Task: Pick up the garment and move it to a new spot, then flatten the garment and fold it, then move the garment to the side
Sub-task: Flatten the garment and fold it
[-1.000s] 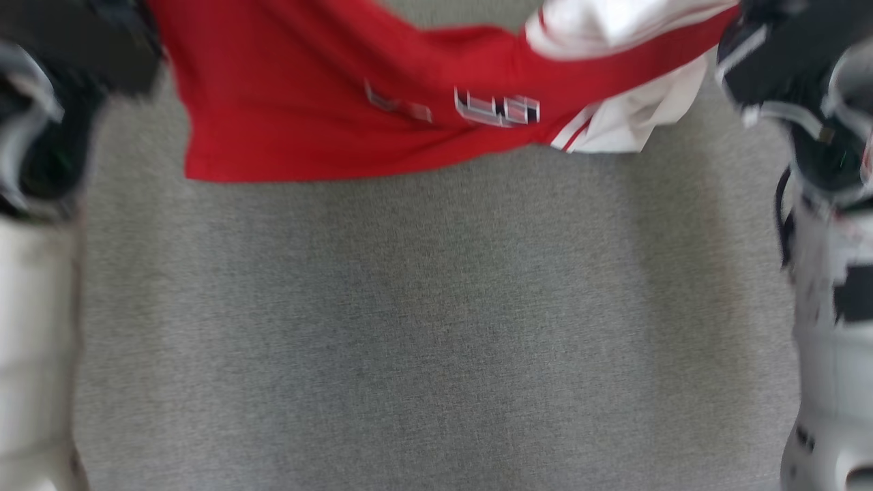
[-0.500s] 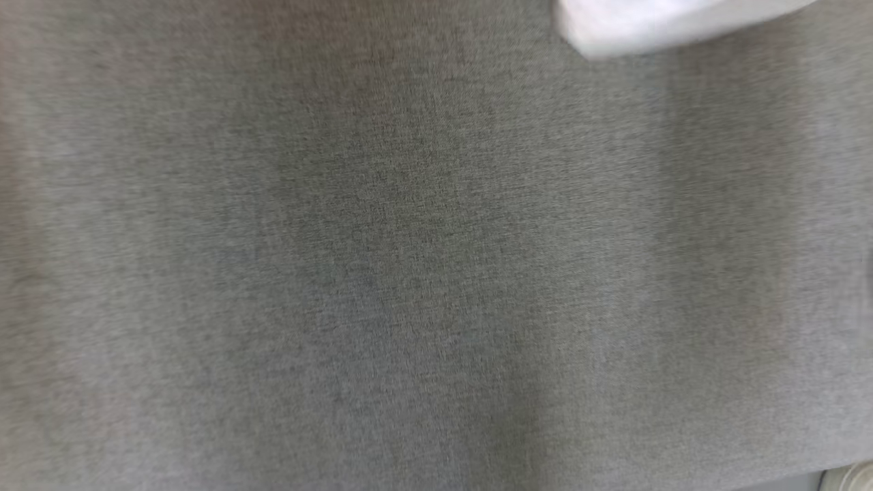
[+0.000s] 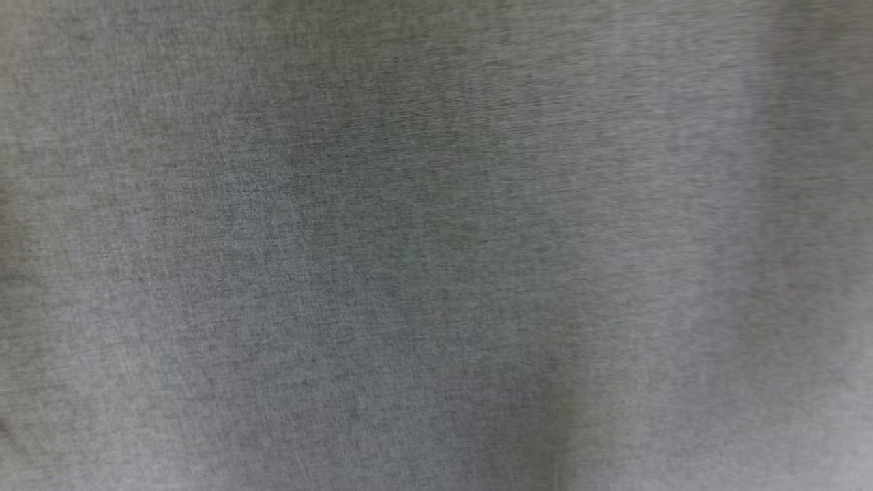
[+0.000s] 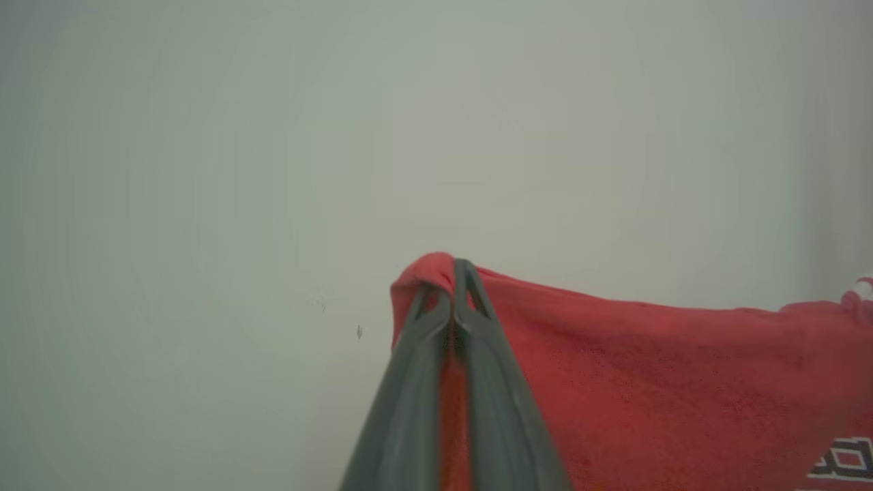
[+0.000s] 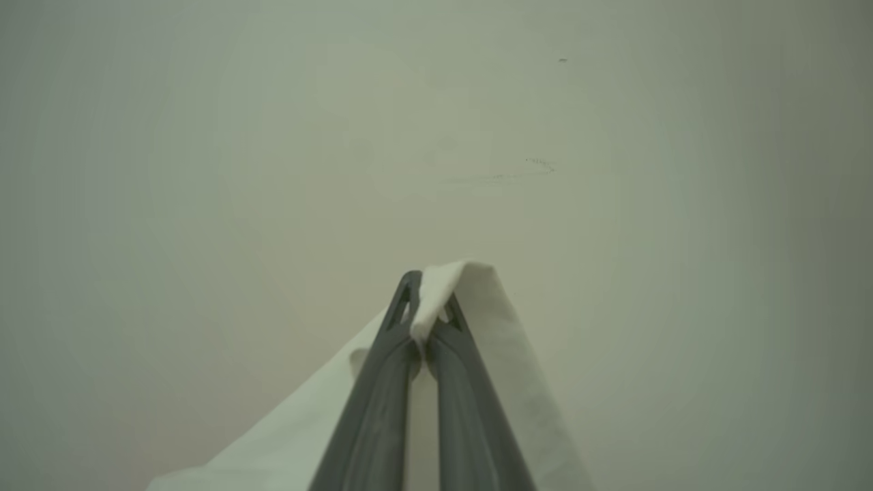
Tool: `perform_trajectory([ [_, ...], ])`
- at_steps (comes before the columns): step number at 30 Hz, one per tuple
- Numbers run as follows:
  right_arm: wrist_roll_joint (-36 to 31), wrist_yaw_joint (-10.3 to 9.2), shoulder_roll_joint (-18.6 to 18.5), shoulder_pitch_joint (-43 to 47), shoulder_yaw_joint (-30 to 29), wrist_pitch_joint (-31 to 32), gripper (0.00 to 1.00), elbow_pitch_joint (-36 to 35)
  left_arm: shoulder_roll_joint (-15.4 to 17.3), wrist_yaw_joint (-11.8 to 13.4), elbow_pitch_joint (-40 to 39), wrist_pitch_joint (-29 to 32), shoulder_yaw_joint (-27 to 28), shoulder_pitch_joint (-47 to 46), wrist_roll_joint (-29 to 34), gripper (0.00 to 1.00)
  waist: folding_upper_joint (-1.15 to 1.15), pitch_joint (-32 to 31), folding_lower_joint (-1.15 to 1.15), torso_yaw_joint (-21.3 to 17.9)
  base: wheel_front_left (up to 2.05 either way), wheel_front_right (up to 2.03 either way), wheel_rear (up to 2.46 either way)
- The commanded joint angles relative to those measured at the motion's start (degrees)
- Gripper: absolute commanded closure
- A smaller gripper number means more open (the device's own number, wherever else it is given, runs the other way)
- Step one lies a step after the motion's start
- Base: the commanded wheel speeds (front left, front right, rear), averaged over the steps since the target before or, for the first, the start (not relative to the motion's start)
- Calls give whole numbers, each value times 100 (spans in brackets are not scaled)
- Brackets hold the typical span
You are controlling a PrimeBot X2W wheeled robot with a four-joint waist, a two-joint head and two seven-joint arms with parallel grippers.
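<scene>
- Your head camera looks down on a grey woven surface (image 3: 436,245), which is blurred, with a soft shadow down the middle.
- Behind both wrists you have a plain pale backdrop (image 4: 204,170) with a few small specks.
- Garment (image 4: 648,368): red fleecy cloth, hanging from your two claws.
- Left gripper (image 4: 453,273): fingers pressed together, pinching the red corner.
- Right gripper (image 5: 426,290): clamped tight on the garment's white part (image 5: 508,341), which drapes away below.
- Print (image 4: 842,460): black-and-white lettering cut off at the frame edge, so you can't read it.
</scene>
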Motion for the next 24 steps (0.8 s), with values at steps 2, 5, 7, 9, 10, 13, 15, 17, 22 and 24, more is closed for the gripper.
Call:
perform_trajectory([
  [2, 159, -14, -197, 533, 466, -28, 100, -79, -55, -39, 81, -30, -69, 512, -153, 100, 0, 188, 1, 125, 0, 0, 0],
  [5, 560, -14, -476, 1372, 1107, 54, 100, -320, -106, -87, -59, -34, -172, 1238, -280, 100, 0, 105, 1, 174, 0, 0, 0],
  [7, 705, -14, -537, 1603, 1227, 77, 100, -415, -129, -93, -82, -27, -204, 1422, -352, 100, 0, 36, 1, 190, 0, 0, 0],
  [9, 1000, -14, -691, 2083, 1359, 150, 100, -645, -144, -78, -132, -28, -259, 1787, -506, 100, 0, -126, 1, 213, 0, 0, 0],
  [10, 1166, -14, -739, 2337, 1349, 208, 100, -782, -141, -79, -185, -28, -335, 1953, -594, 100, 0, -210, 1, 232, 0, 0, 0],
  [13, 1505, -14, -907, 3207, 1332, 517, 100, -1217, -75, -81, -222, -26, -599, 2546, -908, 100, 0, -588, 1, 275, 0, 0, 0],
  [15, 1659, -14, -976, 3806, 1151, 681, 100, -1554, -72, -83, -254, -24, -798, 2940, -1101, 100, 0, -867, 1, 329, 0, 0, 0],
  [17, 1694, -14, -988, 4476, 909, 933, 100, -1888, -79, -84, -279, -14, -956, 3326, -1354, 100, 0, -1150, 1, 389, 0, 0, 0],
  [22, 1564, -14, -649, 6061, 279, 1561, 100, -2782, -27, -84, -289, 17, -1130, 4307, -1780, 100, 0, -1828, 1, 400, 0, 0, 0],
  [24, 1447, -14, -492, 6683, 143, 1814, 100, -3067, -29, -84, -307, 24, -1173, 4726, -1899, 100, 0, -2114, 1, 376, 0, 0, 0],
])
